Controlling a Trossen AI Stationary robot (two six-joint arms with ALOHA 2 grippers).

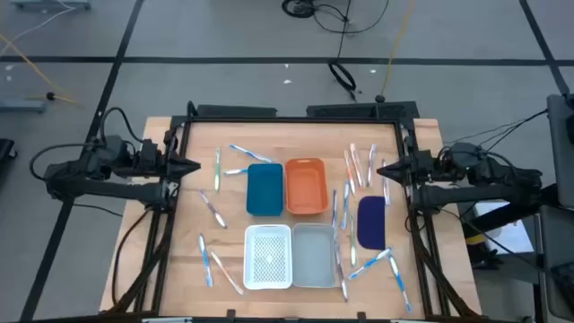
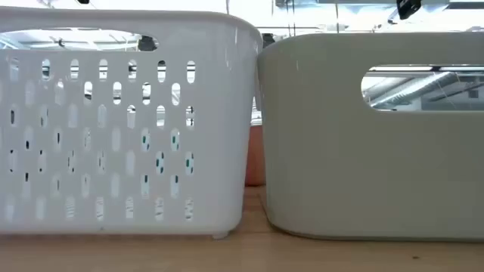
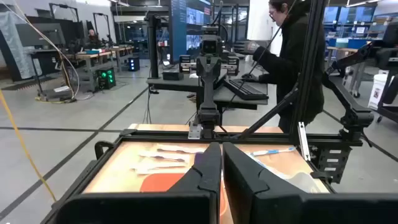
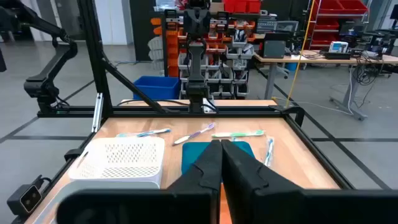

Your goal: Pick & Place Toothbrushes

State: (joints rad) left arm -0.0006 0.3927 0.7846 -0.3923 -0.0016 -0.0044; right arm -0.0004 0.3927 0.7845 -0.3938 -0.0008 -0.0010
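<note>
While both dark arms waited at opposite edges of the light wooden table (image 1: 188,269), the left gripper (image 1: 190,167) hung clenched and empty over the left edge, and the right gripper (image 1: 387,169) hung likewise, fingers pressed together on nothing, over the right edge. Four small rectangular trays sat grouped at the table's centre: a dark blue plastic tray (image 1: 265,189) touching an orange plastic tray (image 1: 306,186) on the far row, and a white perforated plastic tray (image 1: 268,257) beside a pale grey smooth-walled plastic tray (image 1: 314,255) on the near row. A dark blue oblong pad (image 1: 371,222) lay to the right of the orange and grey trays. The thin stick-like toothbrushes (image 1: 213,208) lay scattered on the bare wood around the trays, none visibly inside a tray: several left of the blue and white trays, a few beyond the blue tray, a cluster (image 1: 357,165) between the orange tray and the right gripper, and others near the pad and the table's near right corner. In the left wrist view, a person in dark clothing (image 3: 297,62) stood at a desk beyond the table.
</note>
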